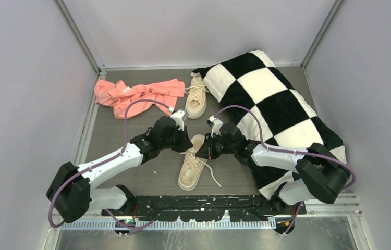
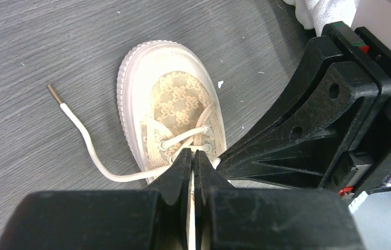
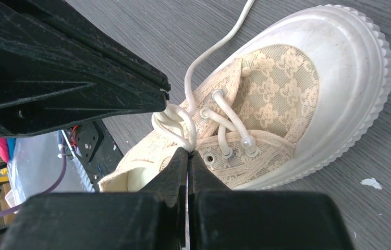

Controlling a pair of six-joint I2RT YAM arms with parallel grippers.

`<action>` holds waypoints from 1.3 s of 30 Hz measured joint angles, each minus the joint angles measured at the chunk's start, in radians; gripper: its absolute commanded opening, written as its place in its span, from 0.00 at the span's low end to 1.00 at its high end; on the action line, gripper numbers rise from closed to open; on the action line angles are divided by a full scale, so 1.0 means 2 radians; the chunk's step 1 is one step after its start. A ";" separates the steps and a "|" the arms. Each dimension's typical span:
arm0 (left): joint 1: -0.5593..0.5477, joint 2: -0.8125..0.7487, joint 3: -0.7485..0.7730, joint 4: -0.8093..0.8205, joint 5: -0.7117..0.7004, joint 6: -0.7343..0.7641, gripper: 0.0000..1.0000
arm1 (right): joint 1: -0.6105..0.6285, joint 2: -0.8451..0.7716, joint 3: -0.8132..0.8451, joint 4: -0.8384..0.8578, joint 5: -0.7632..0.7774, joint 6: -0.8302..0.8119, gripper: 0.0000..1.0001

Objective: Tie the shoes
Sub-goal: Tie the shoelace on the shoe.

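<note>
the near sneaker [image 1: 189,172] lies on the grey tabletop [image 1: 125,125] at the lower centre of the overhead view, toe away from the arm bases, with both grippers meeting over its lacing. its mate, the far sneaker [image 1: 196,99], stands well apart at the upper centre, just beside the checkered pillow [image 1: 266,99] and the pink cloth [image 1: 136,94]. your left gripper [image 2: 193,155] has its jaws pressed fully together right at the top eyelets [image 3: 217,95], and your right gripper [image 3: 188,152] is likewise squeezed closed. between the two tips runs a short lace loop [image 3: 175,121], and each tip seems to pinch one side of it. expect the lace to be soft, limp and a bit slick, so it will slide through a loose pinch and hold no shape of its own. the lace-patterned canvas upper is light and will drag along the table if you pull hard. take hold on the cord itself, near the eyelets, not on the fabric. the free lace end [image 2: 86,143] trails off at the left of the left wrist view, well apart from both tips.
</note>
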 measured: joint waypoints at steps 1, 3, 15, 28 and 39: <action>0.000 0.000 0.000 0.001 0.001 0.000 0.01 | 0.000 0.000 0.000 0.000 0.000 0.000 0.01; 0.000 -0.001 -0.001 0.001 0.000 -0.001 0.01 | 0.000 0.000 0.000 -0.001 0.000 0.000 0.01; 0.000 -0.066 -0.043 0.028 -0.034 -0.014 0.19 | 0.000 -0.002 -0.003 -0.002 0.000 0.000 0.01; 0.000 -0.069 -0.060 0.046 -0.009 -0.006 0.54 | 0.000 -0.002 -0.003 -0.001 0.000 0.000 0.01; 0.000 -0.092 -0.146 0.131 0.006 -0.017 0.60 | 0.000 -0.002 -0.003 -0.001 0.000 0.001 0.01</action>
